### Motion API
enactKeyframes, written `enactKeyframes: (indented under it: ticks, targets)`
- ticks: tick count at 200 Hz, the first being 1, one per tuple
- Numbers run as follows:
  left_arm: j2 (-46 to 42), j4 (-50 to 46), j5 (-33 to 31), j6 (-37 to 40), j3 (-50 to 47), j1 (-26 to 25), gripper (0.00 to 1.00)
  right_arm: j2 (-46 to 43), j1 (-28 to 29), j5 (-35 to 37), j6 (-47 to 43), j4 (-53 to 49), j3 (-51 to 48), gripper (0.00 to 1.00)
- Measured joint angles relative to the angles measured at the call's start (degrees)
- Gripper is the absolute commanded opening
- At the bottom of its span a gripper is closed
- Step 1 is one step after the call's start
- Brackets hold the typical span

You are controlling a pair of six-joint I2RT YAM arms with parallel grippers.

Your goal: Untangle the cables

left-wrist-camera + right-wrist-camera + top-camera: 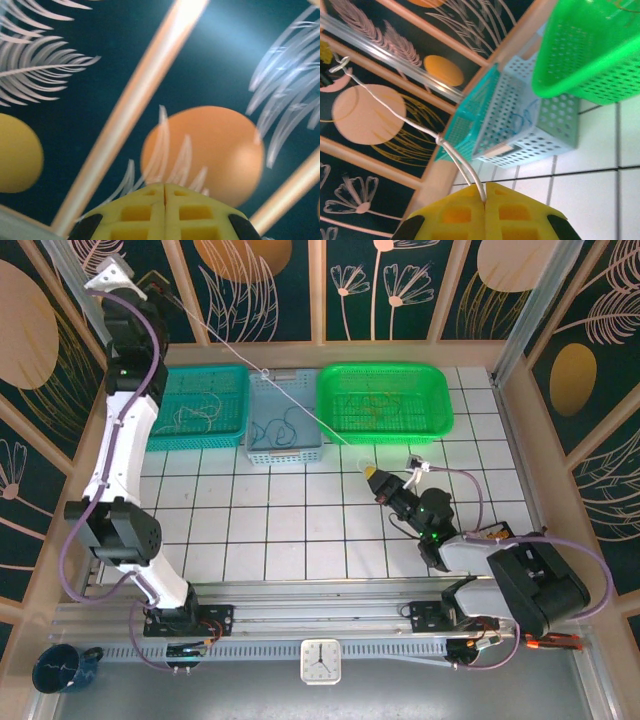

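Observation:
A thin white cable point(310, 412) is stretched taut in the air over the baskets, with a small knot point(265, 373) partway along. My right gripper point(372, 473) is low over the tiles, shut on the cable's near end. In the right wrist view the cable point(395, 107) rises from between the yellow fingertips point(470, 205), a doubled strand up to the knot point(440, 141). My left gripper point(160, 290) is raised at the back left where the taut line ends. Its yellow fingers point(140, 210) are pressed together. More cables lie in the baskets: yellowish ones point(200, 418) and blue ones point(283, 430).
Three baskets stand in a row at the back: teal point(165, 435), light blue point(262, 452) and green point(440, 410). Patterned wall panels with wooden posts point(316, 290) enclose the table. A dark mug point(60, 668) and a small clock point(320, 660) sit at the near edge.

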Motion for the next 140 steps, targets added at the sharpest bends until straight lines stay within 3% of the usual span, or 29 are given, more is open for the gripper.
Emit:
enactKeyframes:
  ticks: [42, 59, 76, 88, 120, 140]
  targets:
    - [6.12, -4.7, -1.46, 0.7, 10.69, 2.03, 0.0, -2.05, -0.24, -0.52, -2.8, -6.86, 1.01, 0.0]
    - [7.67, -5.38, -1.18, 1.25, 14.62, 2.01, 0.0, -2.05, -0.24, -2.67, -4.63, -9.88, 3.76, 0.19]
    - [8.55, -6.16, -0.15, 1.55, 17.92, 1.99, 0.0, -2.05, 0.09, -5.18, -7.04, -13.0, 8.04, 0.49]
    - [9.4, -6.78, 0.44, 1.75, 20.98, 1.99, 0.0, -2.05, 0.59, -6.73, -8.31, -14.97, 11.26, 0.61]
    - [14.51, -10.27, 1.6, 2.78, 34.45, 1.99, 0.0, -2.1, 2.1, -9.66, -11.87, -19.34, 18.38, 0.69]
    - [21.49, -14.88, 1.55, 3.87, 49.62, 1.99, 0.0, -2.1, 2.25, -10.38, -13.11, -21.29, 20.13, 0.69]
